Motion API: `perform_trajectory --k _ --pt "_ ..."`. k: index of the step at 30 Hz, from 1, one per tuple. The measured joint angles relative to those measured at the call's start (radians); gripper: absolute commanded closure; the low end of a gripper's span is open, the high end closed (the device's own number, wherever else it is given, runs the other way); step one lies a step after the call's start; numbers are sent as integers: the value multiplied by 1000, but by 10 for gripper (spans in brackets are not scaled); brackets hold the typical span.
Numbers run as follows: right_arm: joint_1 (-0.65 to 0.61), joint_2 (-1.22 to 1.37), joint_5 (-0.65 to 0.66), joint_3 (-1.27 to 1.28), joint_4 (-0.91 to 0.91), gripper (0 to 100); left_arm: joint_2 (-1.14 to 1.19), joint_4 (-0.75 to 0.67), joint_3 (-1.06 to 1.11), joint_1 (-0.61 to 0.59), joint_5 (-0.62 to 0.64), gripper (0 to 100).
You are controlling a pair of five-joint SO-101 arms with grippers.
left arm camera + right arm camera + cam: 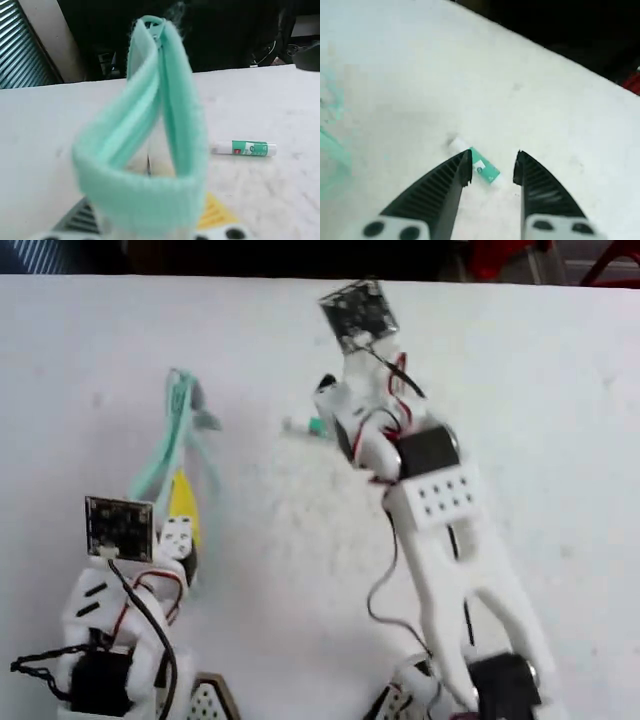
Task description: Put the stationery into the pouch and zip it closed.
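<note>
A mint green pouch (178, 430) stands on edge at the left of the white table, its mouth gaping. Close up, the pouch (142, 197) forms an open loop with the zipper along its top. My left gripper (183, 515) is shut on the pouch's near end, with a yellow finger (216, 212) beside the fabric. A white and green glue stick (305, 426) lies on the table to the pouch's right. My right gripper (492, 167) is open just above the glue stick (481, 166), whose green end lies between the black fingertips (465, 167).
The table (520, 370) ends at a straight far edge with a dark room behind it. The right arm (450, 530) stretches from the near edge toward the middle. Bare tabletop lies between the pouch and the glue stick (245, 148).
</note>
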Motion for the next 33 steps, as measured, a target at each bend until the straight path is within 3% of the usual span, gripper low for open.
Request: perform_trajectory --k 14,23,33 --pt "-2 729 331 -664 379 864 2 0 0 -9 0 977" --pt "-9 1162 446 -1126 528 864 2 0 0 -9 0 977" --pt "-37 1444 499 -1487 618 864 2 -68 2 -9 0 977"
